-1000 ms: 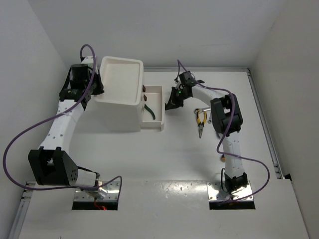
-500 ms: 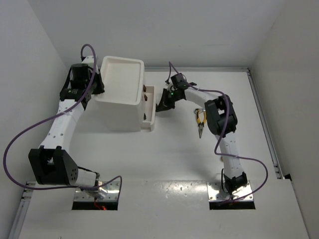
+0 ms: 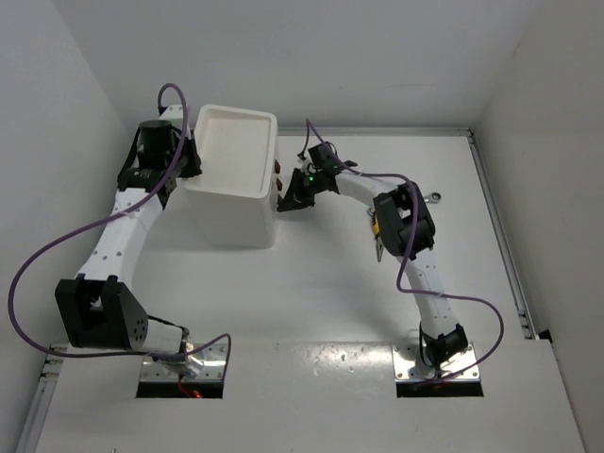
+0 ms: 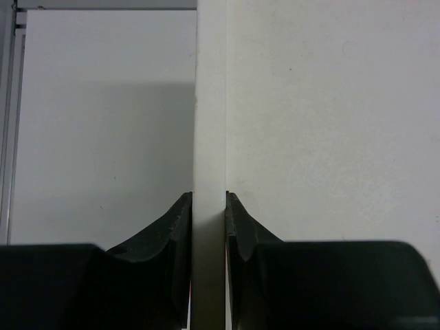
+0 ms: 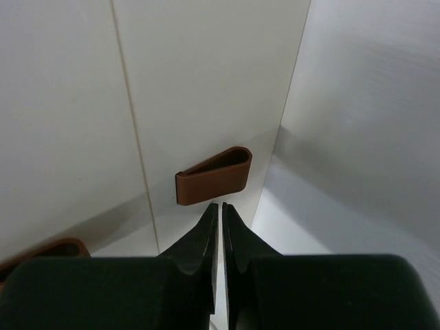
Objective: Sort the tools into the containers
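The large white bin (image 3: 231,175) stands at the back left. My left gripper (image 3: 189,162) is shut on its left rim (image 4: 209,103), one finger on each side. Only a thin strip of the smaller bin (image 3: 279,179) shows against the large bin's right side, with brown clips on it. My right gripper (image 3: 285,200) is pressed close there, its jaws shut to a hairline gap (image 5: 220,205) just below a brown clip (image 5: 213,177). The yellow-handled pliers (image 3: 376,225) lie half hidden by the right arm. A silver wrench (image 3: 436,198) lies to their right. The screwdrivers are hidden.
The right arm's elbow (image 3: 404,217) reaches across the middle right of the table. A raised rail (image 3: 491,189) runs along the right edge. White walls close in the back and both sides.
My right gripper has moved left toward the large bin, and the smaller bin has slid left with it until almost none shows. The large bin and left gripper shifted slightly.
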